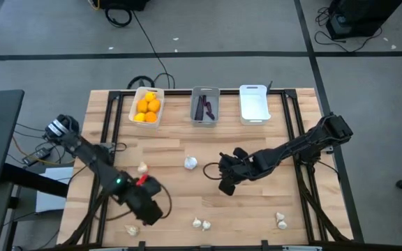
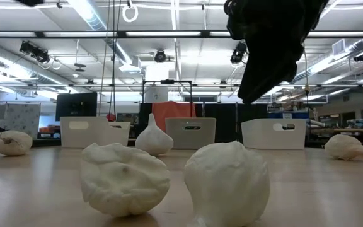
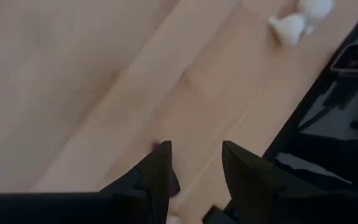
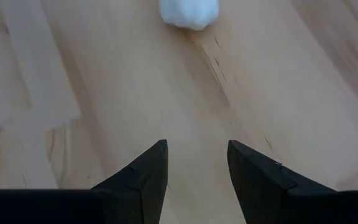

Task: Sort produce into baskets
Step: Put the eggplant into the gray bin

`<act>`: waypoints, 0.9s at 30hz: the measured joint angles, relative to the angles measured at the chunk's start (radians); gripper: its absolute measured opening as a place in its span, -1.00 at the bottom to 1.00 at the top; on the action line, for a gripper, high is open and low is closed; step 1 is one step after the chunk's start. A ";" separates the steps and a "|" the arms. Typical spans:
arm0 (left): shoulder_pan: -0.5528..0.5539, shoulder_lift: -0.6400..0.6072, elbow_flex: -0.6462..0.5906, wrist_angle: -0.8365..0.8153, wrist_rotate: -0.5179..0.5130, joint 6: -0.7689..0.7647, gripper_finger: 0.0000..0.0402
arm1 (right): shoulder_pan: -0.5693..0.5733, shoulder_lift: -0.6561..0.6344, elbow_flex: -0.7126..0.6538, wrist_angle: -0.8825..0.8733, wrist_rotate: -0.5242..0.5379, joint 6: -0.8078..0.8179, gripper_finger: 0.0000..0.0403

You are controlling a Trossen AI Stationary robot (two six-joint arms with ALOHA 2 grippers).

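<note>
Three bins stand along the far edge: a white one with orange fruits (image 1: 147, 107), a grey one with purple pieces (image 1: 204, 106) and a white one (image 1: 254, 103) with nothing showing in it. Whitish bulbs lie scattered on the table, among them one in the middle (image 1: 190, 163) and two at the near edge (image 1: 201, 224). My left gripper (image 1: 152, 209) is open near the near left edge. A purple sliver (image 3: 157, 146) shows beside one of its fingertips; I cannot tell if they touch. My right gripper (image 1: 225, 183) is open and empty, held above the table, with the middle bulb (image 4: 189, 12) ahead of it.
More bulbs lie at the left (image 1: 142, 167), near left (image 1: 131, 229) and near right (image 1: 281, 220). In the low view the two near bulbs (image 2: 125, 178) (image 2: 227, 183) fill the foreground. Black rails (image 1: 293, 118) run along the table's sides.
</note>
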 joint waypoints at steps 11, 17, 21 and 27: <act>-0.105 0.131 -0.080 0.146 0.038 -0.160 -0.13 | 0.010 0.000 -0.001 0.035 -0.017 0.000 -0.12; -0.118 0.235 -0.080 0.159 0.114 -0.161 -0.11 | 0.010 0.000 -0.001 0.036 -0.025 0.000 -0.12; -0.118 0.281 -0.077 0.164 0.150 -0.159 -0.12 | 0.010 0.000 -0.001 0.035 -0.025 -0.001 -0.12; -0.099 0.278 -0.078 0.152 0.152 -0.156 -0.54 | 0.010 0.000 0.000 0.036 -0.048 -0.008 -0.13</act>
